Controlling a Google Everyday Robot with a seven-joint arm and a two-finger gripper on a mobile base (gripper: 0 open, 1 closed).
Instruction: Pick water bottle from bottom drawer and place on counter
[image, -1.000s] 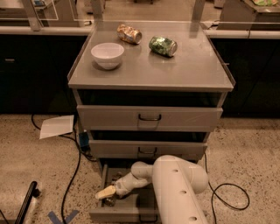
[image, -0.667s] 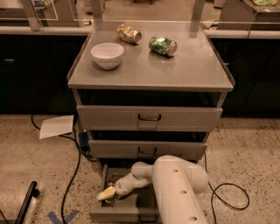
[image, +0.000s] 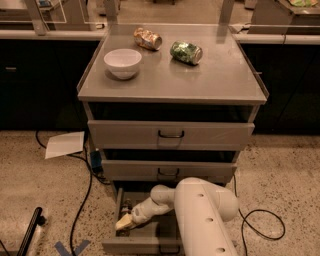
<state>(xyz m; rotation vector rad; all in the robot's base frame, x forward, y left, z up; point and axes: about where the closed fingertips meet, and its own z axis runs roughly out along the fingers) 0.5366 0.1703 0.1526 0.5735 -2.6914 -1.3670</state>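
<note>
The bottom drawer (image: 131, 244) of the grey cabinet is pulled open. My white arm (image: 200, 210) reaches down into its left part. My gripper (image: 124, 223) is low inside the drawer, near its left wall. A small pale object that looks like the water bottle (image: 126, 204) lies along the drawer's left wall, between and beneath the gripper's fingers; most of it is hidden. I cannot tell whether the gripper touches it. The counter (image: 210, 82) is the flat grey top of the cabinet, well above the gripper.
On the counter stand a white bowl (image: 122, 62), a tan-and-orange can (image: 148, 38) and a green can (image: 186, 52), both lying down. The two upper drawers (image: 171, 134) are slightly open. A sheet of paper (image: 65, 144) and cables (image: 85, 190) lie on the floor at left.
</note>
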